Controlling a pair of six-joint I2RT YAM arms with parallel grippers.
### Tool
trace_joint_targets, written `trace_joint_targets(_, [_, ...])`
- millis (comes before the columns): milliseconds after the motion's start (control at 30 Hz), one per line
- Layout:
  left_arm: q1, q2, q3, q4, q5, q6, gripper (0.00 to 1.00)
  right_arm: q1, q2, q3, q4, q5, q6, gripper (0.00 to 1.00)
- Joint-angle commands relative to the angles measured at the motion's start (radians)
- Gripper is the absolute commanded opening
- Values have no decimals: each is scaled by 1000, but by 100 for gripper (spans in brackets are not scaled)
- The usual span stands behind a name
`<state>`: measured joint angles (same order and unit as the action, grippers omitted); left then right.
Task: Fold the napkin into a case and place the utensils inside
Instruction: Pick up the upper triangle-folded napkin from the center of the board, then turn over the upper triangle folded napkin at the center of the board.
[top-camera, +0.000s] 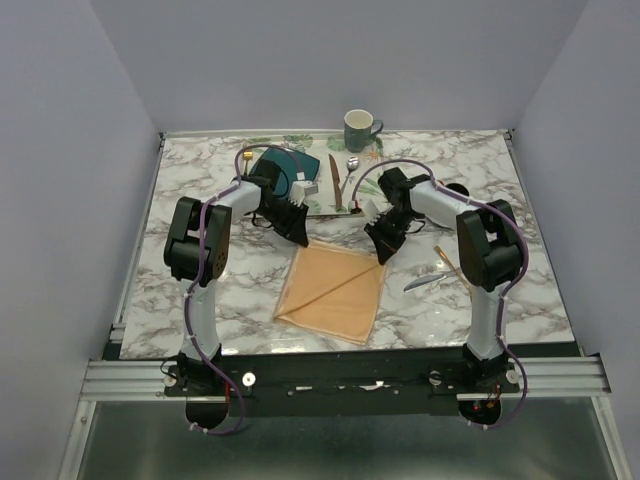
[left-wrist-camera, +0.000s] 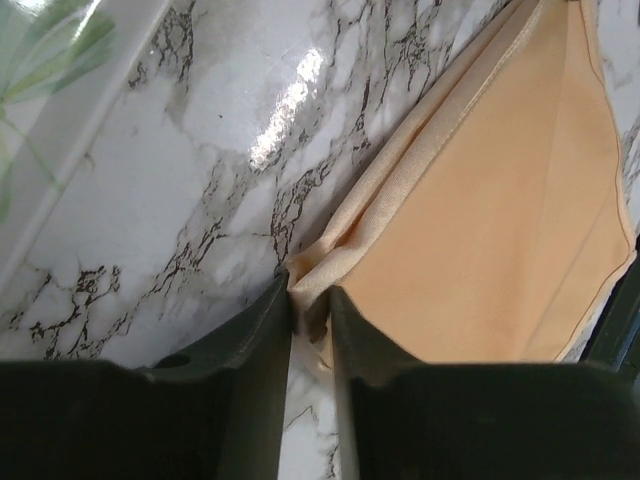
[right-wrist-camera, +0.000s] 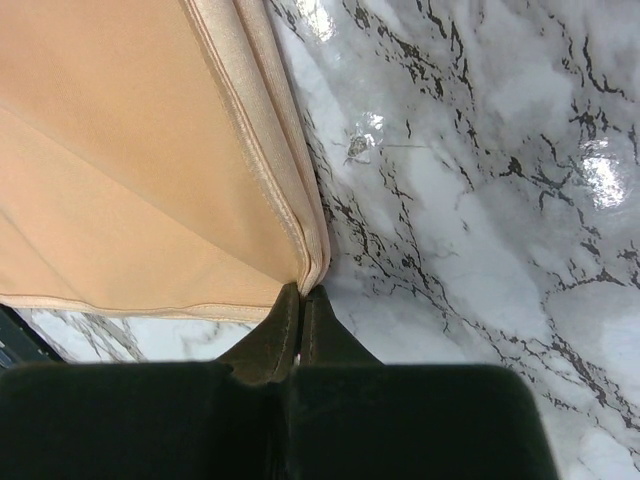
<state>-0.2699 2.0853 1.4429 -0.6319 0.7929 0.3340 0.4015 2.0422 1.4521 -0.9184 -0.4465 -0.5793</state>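
Marble table (top-camera: 200, 190) bears napkin (top-camera: 335, 292), spoon (top-camera: 447, 262), knife (top-camera: 424, 282), tray (top-camera: 326, 203), mug (top-camera: 358, 130).

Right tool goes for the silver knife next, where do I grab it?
Pinch the silver knife across its narrow width at its left half, coming straight down: it lies flat on the table, and the gold spoon crowds its right end.

The left arm (top-camera: 197, 250) and right arm (top-camera: 487, 250) bent forward and inward, wrists tipped down. The left gripper (top-camera: 300, 238) was pinched on one far corner of the napkin (top-camera: 335, 290); the right gripper (top-camera: 382, 255) clamped the other, jaws nearly together.
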Motion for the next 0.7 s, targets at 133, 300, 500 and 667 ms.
trace_joint_targets(133, [8,-51,-53,0,-47,33,3,2,32,39,1,26,-43,1])
trace_joint_targets(300, [11,-158,-93,78,12,7,0,2,-22,40,1,14,-63,1])
trace_joint_targets(500, [24,-289,-147,187,-1,-48,0,-3,-132,39,30,35,-73,1])
trace_joint_targets(667, [43,-324,-58,202,-17,-90,0,-26,-178,124,44,78,-71,1])
